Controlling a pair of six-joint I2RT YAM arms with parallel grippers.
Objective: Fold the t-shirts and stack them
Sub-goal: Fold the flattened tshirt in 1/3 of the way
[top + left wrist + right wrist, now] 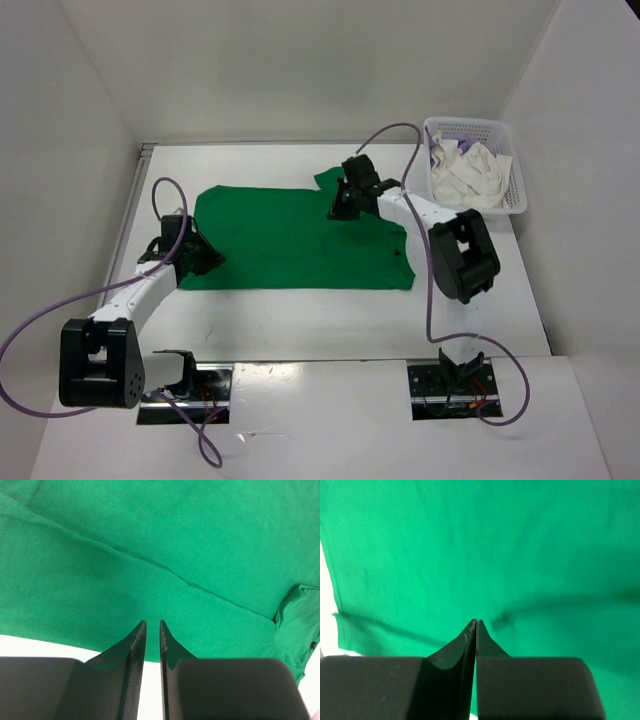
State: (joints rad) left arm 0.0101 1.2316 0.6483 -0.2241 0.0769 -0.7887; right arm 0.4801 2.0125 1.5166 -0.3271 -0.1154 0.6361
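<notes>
The bright green t-shirt (290, 240) lies spread flat on the white table, one sleeve pointing to the back right. My left gripper (205, 258) sits at the shirt's left edge. In the left wrist view that gripper (152, 622) has its jaws a narrow gap apart over the green cloth (150, 545), with nothing between them. My right gripper (343, 208) hovers over the shirt's back right part, near the sleeve. In the right wrist view it (476, 621) is shut tip to tip above the cloth (495, 545), holding nothing. The white t-shirt (475, 175) and the lavender t-shirt (447, 142) lie crumpled in the basket.
A white plastic lattice basket (470, 122) stands at the back right corner of the table. White walls close the table in on the left, back and right. Purple cables loop from both arms.
</notes>
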